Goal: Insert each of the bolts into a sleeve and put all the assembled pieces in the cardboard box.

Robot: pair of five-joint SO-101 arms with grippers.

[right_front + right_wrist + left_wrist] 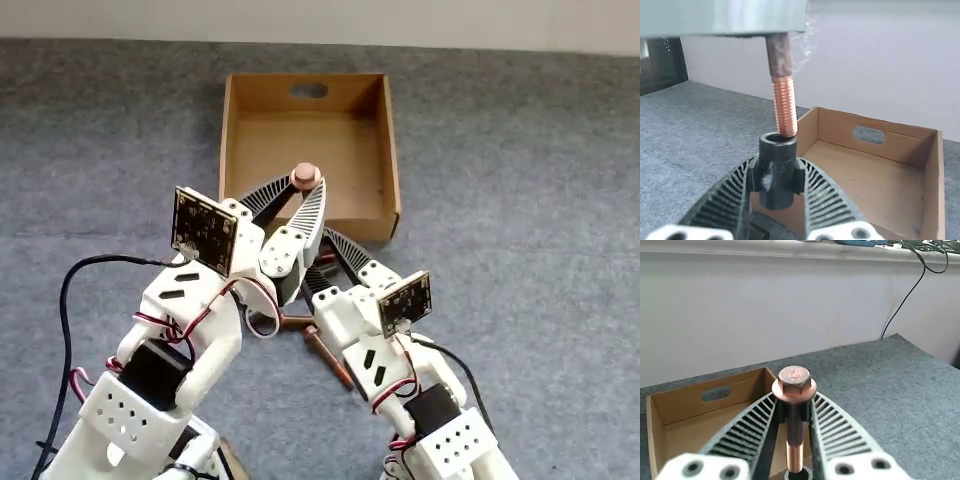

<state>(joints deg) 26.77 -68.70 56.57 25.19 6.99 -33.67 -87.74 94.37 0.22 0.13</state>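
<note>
My left gripper (304,195) is shut on a copper bolt (794,385), held upright with its hex head up, over the front wall of the cardboard box (388,150). Just below it, my right gripper (776,175) is shut on a black sleeve (775,172), also held upright. The bolt's threaded end (785,107) is just above the sleeve's open top. In the left wrist view the sleeve's rim (799,473) shows under the shaft. In the high view the right gripper (325,262) lies mostly under the left one.
Two more copper-brown bolts (332,358) (292,321) lie on the grey mat between the arms. The box (880,170) is open at the top, with a handle slot (309,91) in its far wall. A black cable (66,300) loops at the left arm.
</note>
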